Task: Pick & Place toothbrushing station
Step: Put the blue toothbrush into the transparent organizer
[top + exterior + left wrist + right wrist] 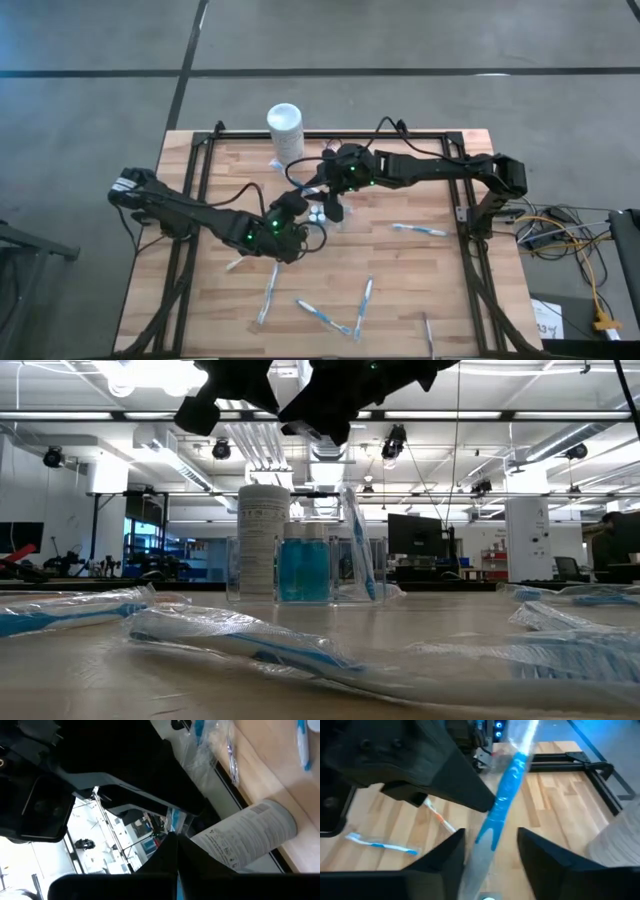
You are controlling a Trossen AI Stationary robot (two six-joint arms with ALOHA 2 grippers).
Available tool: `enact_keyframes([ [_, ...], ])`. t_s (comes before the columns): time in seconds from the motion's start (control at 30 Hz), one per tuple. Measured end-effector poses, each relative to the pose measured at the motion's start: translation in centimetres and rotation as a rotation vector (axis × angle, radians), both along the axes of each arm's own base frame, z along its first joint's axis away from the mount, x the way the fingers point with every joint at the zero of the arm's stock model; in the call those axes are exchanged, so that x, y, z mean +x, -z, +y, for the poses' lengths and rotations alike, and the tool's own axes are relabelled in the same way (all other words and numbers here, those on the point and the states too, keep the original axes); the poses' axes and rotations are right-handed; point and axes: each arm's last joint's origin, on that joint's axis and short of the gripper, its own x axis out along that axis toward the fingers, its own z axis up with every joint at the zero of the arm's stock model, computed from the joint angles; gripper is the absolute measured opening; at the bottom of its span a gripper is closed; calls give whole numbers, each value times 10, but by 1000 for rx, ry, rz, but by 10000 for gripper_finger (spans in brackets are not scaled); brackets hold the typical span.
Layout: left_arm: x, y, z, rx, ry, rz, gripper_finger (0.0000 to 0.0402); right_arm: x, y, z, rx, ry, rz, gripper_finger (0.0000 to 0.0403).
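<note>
- Right gripper [490, 851]: hangs over the middle of the table, its two dark fingers [442, 855] set apart, with a gap on either side of the wrapped toothbrush [502, 802] that stands between them. Whether either finger touches the wrapper cannot be told.
- Wrapped toothbrush: blue handle in clear film, tilted, running from between the right fingertips away towards the far side of the table; in the low view another leans upright in the holder.
- Toothbrushing station [305, 570]: see-through, colourless holder, upright on the table directly below the right gripper, showing blue through its wall; just beside the white canister [263, 540].
- White canister: taller cylinder with printed label, upright, at the far edge of the table.
- Left gripper [177, 857]: fingers closed on the wrapped toothbrush between them; it sits just beside the right gripper, on the near side of the holder.
- Loose wrapped toothbrushes [318, 314]: several lie flat on the wooden table [420, 290], well apart from both sets of fingers, on the near half; one [418, 230] lies off to the right arm's side.
</note>
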Motion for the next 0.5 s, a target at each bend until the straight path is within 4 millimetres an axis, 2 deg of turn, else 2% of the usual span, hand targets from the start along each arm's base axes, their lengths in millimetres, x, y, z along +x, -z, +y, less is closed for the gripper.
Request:
enact_keyframes([
  [0.2, 1, -1, -1, -18, 14, -12, 0, 0, 2, 0, -17, -28, 10, 43],
  [0.5, 1, -1, -2, -26, 6, -42, 6, 0, 2, -1, -44, -25, 7, 23],
])
